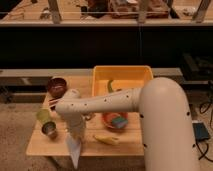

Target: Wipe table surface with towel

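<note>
Pale limp towel hangs pointed from my gripper, clamped on its top. It dangles over the tan wooden table surface, front edge.

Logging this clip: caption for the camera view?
Arm reaches over cluttered table, claw at the front edge with the towel hanging from it.

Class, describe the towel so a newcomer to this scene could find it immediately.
Start at the tan table surface and go to its front edge, left of the banana. There the gripper holds the towel, hanging down. It is pale, limp and pointed, unlike the rigid cups nearby.
</note>
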Controlling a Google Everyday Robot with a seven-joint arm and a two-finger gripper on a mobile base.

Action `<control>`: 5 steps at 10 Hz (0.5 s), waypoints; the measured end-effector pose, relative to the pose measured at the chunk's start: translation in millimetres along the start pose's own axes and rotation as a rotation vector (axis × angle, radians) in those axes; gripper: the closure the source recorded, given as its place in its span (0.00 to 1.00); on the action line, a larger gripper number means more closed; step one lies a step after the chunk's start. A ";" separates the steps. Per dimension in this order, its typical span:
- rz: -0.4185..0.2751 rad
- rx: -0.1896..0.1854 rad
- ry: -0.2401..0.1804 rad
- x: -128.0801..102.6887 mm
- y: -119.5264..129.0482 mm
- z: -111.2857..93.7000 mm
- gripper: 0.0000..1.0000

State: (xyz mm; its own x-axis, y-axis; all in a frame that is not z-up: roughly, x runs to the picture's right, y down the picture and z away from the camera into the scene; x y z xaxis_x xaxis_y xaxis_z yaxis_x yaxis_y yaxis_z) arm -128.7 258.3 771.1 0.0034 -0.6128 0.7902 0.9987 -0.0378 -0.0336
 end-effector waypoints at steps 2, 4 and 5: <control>0.043 -0.009 0.000 2.2 31.1 5.1 1.00; 0.129 -0.010 0.017 17.5 66.8 1.2 1.00; 0.169 -0.009 0.028 30.2 78.2 -3.8 1.00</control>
State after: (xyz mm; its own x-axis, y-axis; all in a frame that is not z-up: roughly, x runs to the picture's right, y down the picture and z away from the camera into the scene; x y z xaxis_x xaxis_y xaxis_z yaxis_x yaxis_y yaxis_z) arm -50.7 233.8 790.0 0.1698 -0.6330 0.7553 0.9835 0.0605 -0.1705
